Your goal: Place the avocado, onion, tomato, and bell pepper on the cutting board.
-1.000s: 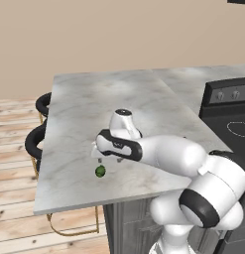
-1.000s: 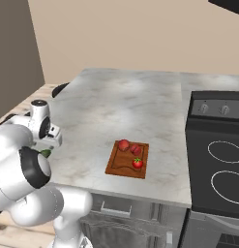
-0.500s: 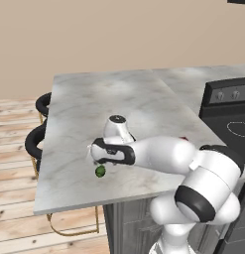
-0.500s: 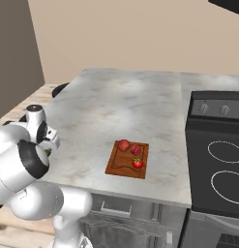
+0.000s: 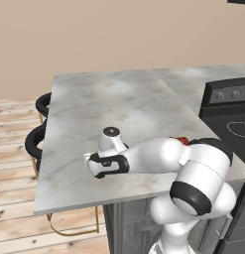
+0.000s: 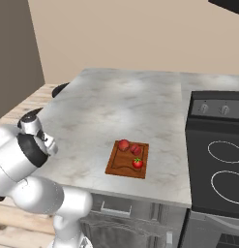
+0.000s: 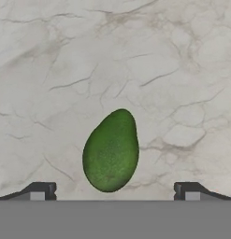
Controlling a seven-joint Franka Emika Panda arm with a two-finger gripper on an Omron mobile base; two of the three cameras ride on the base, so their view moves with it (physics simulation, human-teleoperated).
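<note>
Since my gripper (image 7: 114,191) is spread wide, one fingertip either side, the avocado (image 7: 111,150) lies centred between them on the marble counter (image 5: 119,99), ungrasped. Farther off, three red items sit on the cutting board (image 6: 118,166). Against half a second ago, my hand sits lower, covering the fruit from the left base view.
</note>
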